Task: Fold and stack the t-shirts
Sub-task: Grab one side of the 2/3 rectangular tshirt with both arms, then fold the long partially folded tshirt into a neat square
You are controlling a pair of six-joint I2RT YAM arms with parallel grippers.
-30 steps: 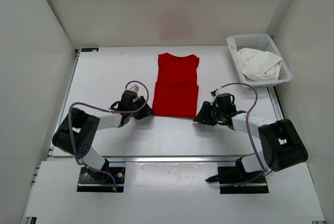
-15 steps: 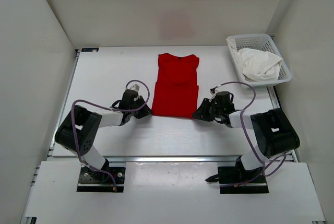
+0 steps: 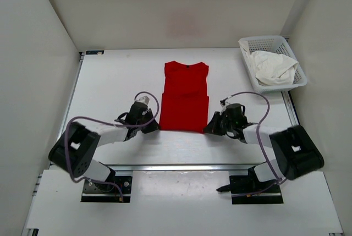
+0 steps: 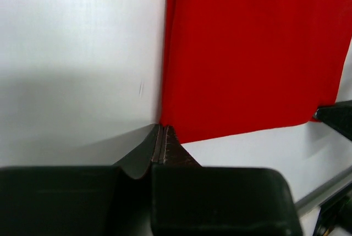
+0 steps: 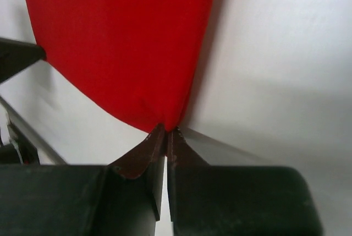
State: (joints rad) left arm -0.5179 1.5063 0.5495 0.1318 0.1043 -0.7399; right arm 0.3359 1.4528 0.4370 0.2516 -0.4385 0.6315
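Near corners of the red shirt (image 3: 185, 97) hidden
They are lying out of sight inside the left claw (image 4: 163, 132) and the right claw (image 5: 166, 133).

T-shirt (image 3: 186, 97) centre, left claw (image 3: 155, 129) and right claw (image 3: 208, 130) at its near corners, basket (image 3: 263, 42) far right

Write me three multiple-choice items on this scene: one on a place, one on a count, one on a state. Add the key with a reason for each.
1. Where does the white t-shirt lie?
A. in the mesh basket
B. at the table's middle
C. beneath the left arm

2. How many t-shirts show?
A. one
B. two
C. four

3. How do the left gripper and the right gripper stand?
A. both wide open
B. both shut on near corners of the red t-shirt
C. only one shut

Key:
1 A, white cloth fills the basket at the far right.
2 B, only a red one and a white one appear.
3 B, each wrist view shows the jaws closed on a red corner.
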